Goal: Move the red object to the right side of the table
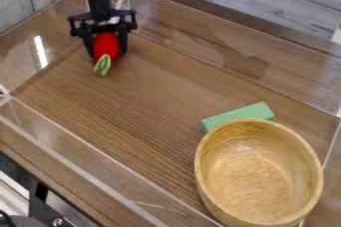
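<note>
The red object (106,45) is a small strawberry-like toy lying on the table (173,92) at the far left, its light green leafy end (100,65) pointing toward me. My gripper (106,42) comes down on it from above. Its black fingers (87,39) press against the toy's two sides, so it is shut on the red object. The toy's upper part is hidden behind the gripper body.
A round wooden bowl (260,176) stands at the near right, with a flat green sponge (237,117) touching its far rim. Low clear acrylic walls (80,156) edge the tabletop on all sides.
</note>
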You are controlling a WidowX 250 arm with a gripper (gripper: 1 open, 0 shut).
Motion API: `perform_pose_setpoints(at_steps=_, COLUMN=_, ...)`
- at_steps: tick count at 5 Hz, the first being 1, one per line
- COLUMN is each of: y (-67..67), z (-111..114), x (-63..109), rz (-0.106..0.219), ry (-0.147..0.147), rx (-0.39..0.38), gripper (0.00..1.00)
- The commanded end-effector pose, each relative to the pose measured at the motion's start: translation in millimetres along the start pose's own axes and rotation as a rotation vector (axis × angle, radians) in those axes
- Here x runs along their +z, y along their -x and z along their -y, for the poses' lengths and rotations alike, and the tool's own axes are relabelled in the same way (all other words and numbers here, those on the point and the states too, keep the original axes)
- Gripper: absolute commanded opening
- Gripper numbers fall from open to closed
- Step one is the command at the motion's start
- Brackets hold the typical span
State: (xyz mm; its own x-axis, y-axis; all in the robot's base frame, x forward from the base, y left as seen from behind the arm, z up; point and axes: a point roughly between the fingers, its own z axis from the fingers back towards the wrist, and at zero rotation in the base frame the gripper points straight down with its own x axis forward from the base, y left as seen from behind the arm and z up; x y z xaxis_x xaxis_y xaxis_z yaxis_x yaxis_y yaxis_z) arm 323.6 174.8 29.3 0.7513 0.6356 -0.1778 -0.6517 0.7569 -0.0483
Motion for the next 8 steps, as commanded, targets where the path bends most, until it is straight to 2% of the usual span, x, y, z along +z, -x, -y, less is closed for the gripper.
perform_pose_setpoints(at_steps=1, y=-10.9, z=-7, x=39.5, rz=0.077, ry=0.012, rx=-0.002, gripper=0.0)
perform_pose_setpoints(at_steps=2, y=-8.9, z=-17, x=32.5, rz=0.072, ry=0.014, rx=0.091, gripper=1.0)
perform_pose_setpoints(at_steps=3, y=-6.5, z=-27, x=25.9, rz=0.07, ry=0.015, rx=0.183, gripper=1.0)
perform_pose_setpoints(at_steps=4, y=-14.5, z=-37, x=19.2, rz=0.075, ry=0.023, rx=0.239, gripper=1.0)
perform_pose_setpoints(at_steps=5, y=-16.5, z=-39, x=15.2, rz=0.089, ry=0.026, rx=0.283, gripper=1.0)
perform_pose_setpoints(at_steps=7, y=-18.7, z=-29, x=21.5, rz=0.123, ry=-0.001, rx=0.174, gripper=1.0)
perform_pose_setpoints(at_steps=8, y=-16.6, z=-32, x=25.6, rz=0.136, ry=-0.009, rx=0.145, gripper=1.0)
